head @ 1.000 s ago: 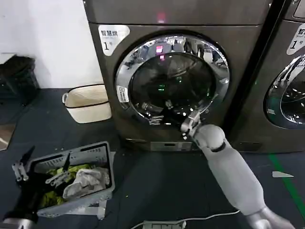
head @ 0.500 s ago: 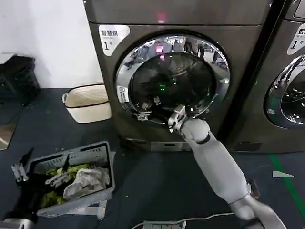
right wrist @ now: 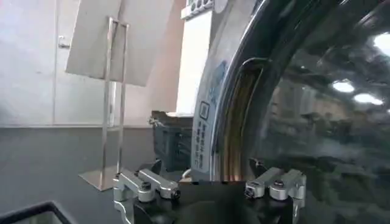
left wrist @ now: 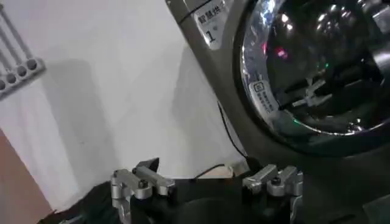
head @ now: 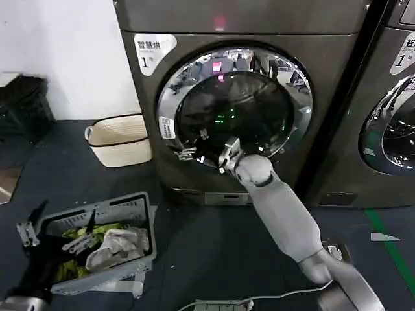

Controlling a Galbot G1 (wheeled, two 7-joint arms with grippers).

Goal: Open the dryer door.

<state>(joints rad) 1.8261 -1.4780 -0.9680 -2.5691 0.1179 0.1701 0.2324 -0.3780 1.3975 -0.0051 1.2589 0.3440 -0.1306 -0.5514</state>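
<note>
The dryer (head: 331, 65) is dark grey-bronze, with a white label marked "1" (head: 154, 51). Its door (head: 233, 107) sits flat against the front, a chrome ring around dark glass. My right gripper (head: 226, 154) is open at the lower part of the chrome ring, close to the glass, with nothing between its fingers. In the right wrist view the ring and glass of the door (right wrist: 317, 122) stand just beyond the right gripper (right wrist: 210, 182). My left gripper (head: 29, 227) is open and idle, low at the near left by the basket. The left wrist view looks past the left gripper (left wrist: 207, 181) up at the door (left wrist: 317, 67).
A grey laundry basket (head: 146, 214) with clothes lies on the dark floor at the near left. A cream tub (head: 120, 139) stands left of the dryer and a black crate (head: 23, 103) farther left. A second grey machine (head: 389, 116) stands on the right. A cable (head: 272, 298) crosses the near floor.
My right gripper has slid left along the lower part of the door ring, from its lower middle towards the lower left. The door and the left arm have not moved.
</note>
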